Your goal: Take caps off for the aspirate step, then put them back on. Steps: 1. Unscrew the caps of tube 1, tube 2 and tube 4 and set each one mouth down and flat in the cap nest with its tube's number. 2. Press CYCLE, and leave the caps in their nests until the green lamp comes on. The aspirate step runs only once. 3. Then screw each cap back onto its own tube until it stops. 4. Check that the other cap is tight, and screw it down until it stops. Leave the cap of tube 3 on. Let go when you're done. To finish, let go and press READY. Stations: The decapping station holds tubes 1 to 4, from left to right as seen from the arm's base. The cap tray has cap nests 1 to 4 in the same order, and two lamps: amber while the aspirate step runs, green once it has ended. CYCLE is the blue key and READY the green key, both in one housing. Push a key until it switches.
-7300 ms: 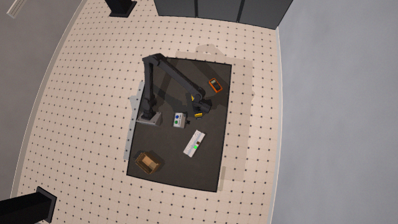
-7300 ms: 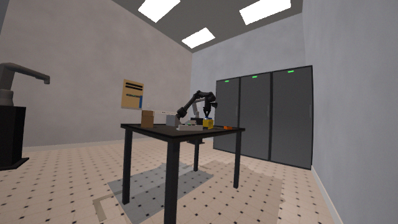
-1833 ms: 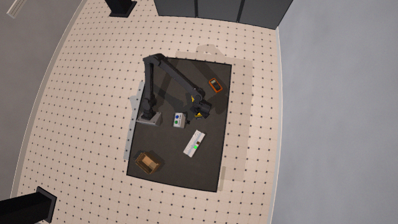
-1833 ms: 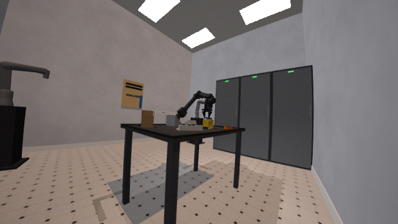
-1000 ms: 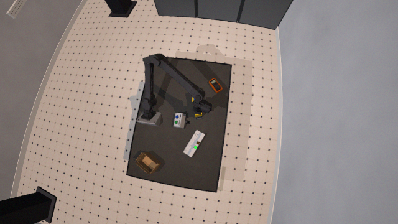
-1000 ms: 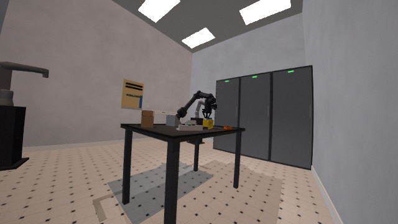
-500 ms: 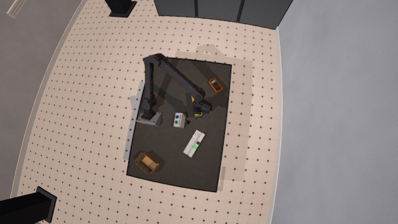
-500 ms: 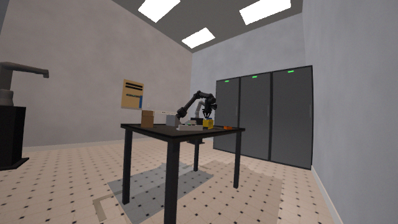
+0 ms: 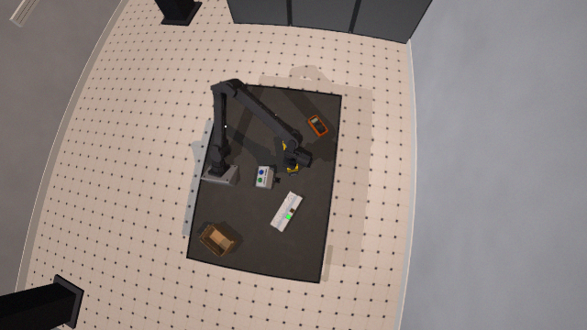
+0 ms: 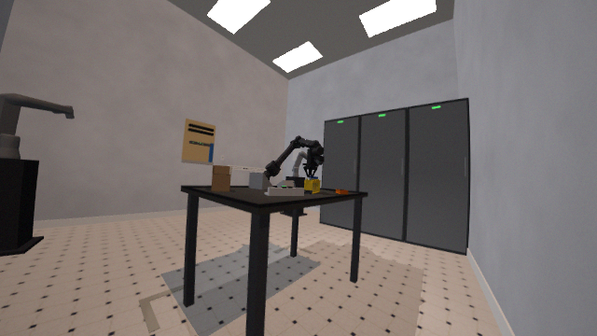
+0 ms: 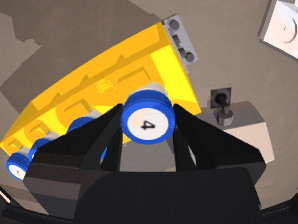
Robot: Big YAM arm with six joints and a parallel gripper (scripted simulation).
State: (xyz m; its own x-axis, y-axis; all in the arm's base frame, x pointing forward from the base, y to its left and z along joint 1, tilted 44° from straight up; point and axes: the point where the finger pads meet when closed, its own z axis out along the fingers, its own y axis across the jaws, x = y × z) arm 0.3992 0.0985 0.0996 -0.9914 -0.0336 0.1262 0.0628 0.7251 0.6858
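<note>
At the near end of the yellow station [image 9: 293, 169] [image 10: 312, 186] [image 11: 162, 75], cap 4 [image 11: 148, 120] sits on its tube, pinched in your gripper [image 10: 311, 175] [image 11: 148, 111]. The tray's [image 9: 280, 220] [image 10: 285, 191] green lamp [image 9: 288, 216] is lit; three other blue caps show beside it. You likely still need final tightening, then release and READY [image 9: 260, 180].

Compared with the earliest top picture, the arm's wrist [image 9: 303, 158] [image 10: 319, 151] is turned to a different angle above the yellow decapping station [image 9: 293, 170] [image 10: 312, 186] [image 11: 181, 80], and the gripper [image 9: 292, 170] [image 10: 312, 175] [image 11: 148, 111] has turned with it. In the exterior view, the grey robot arm [image 10: 39, 104] at the far left of the room has its outstretched end slightly higher than it was at first, so it slopes down less.
</note>
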